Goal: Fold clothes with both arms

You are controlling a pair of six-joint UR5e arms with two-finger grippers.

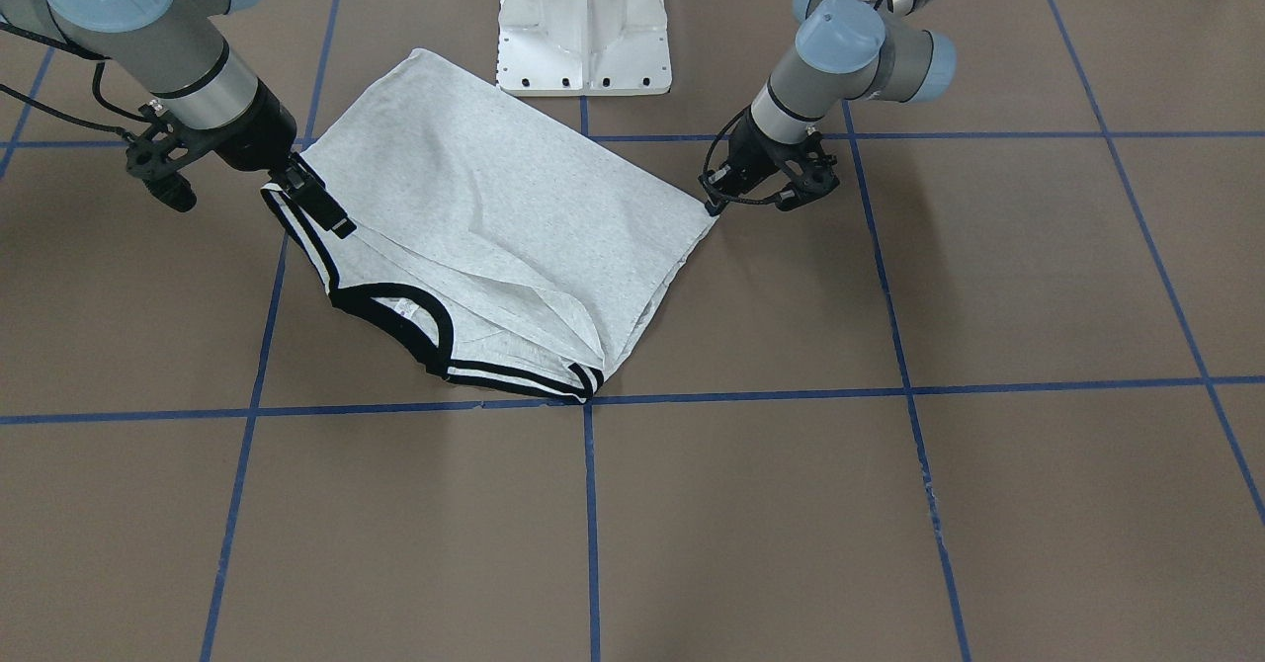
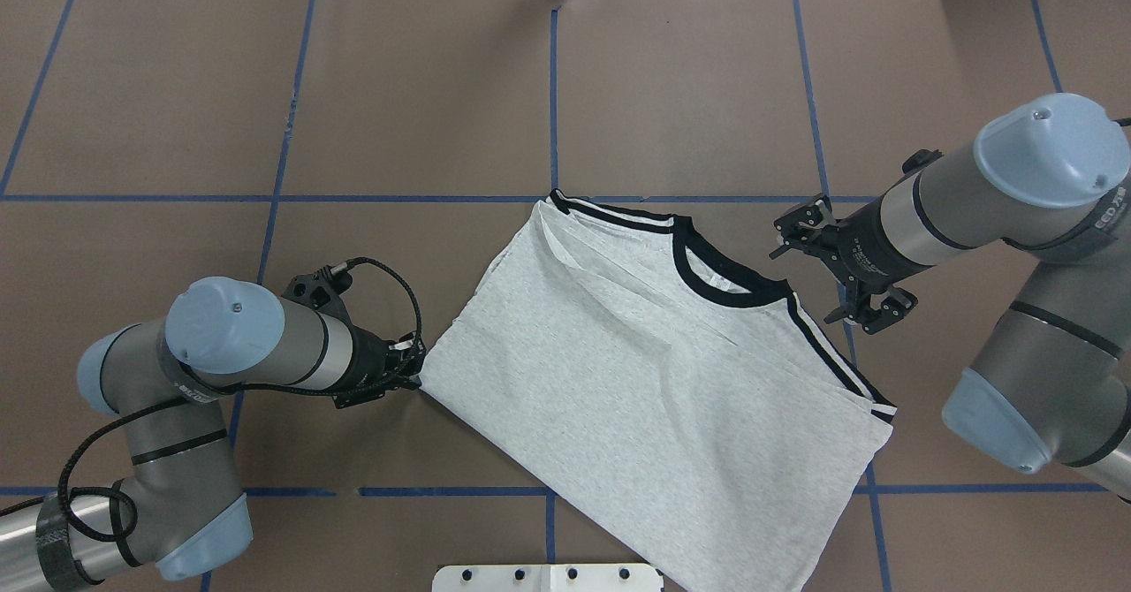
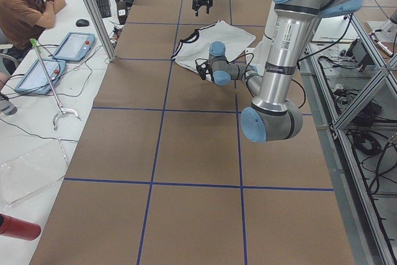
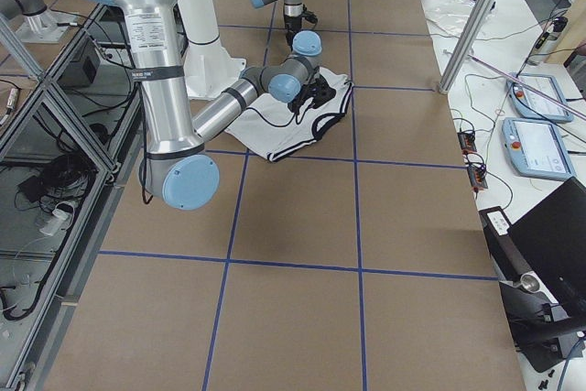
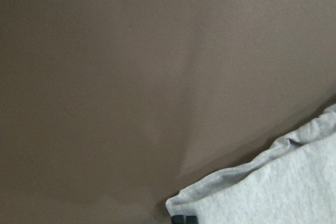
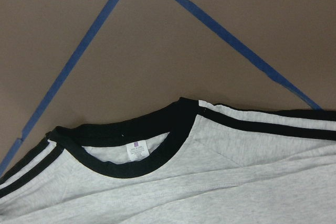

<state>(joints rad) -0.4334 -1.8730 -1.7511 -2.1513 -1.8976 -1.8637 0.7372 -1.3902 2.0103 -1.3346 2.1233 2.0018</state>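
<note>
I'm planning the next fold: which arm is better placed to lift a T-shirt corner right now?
Left, probably. The left claw sits low, right at a corner of the T-shirt, with cloth beside its fingertip in the wrist view. The right claw looks higher, near the striped shoulder.

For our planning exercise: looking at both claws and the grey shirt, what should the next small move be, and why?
Probably lower the right claw onto the striped shoulder and close. It hangs open, raised near that edge of the T-shirt, while the left claw sits at the opposite corner, so only this side lacks a grip point.
</note>
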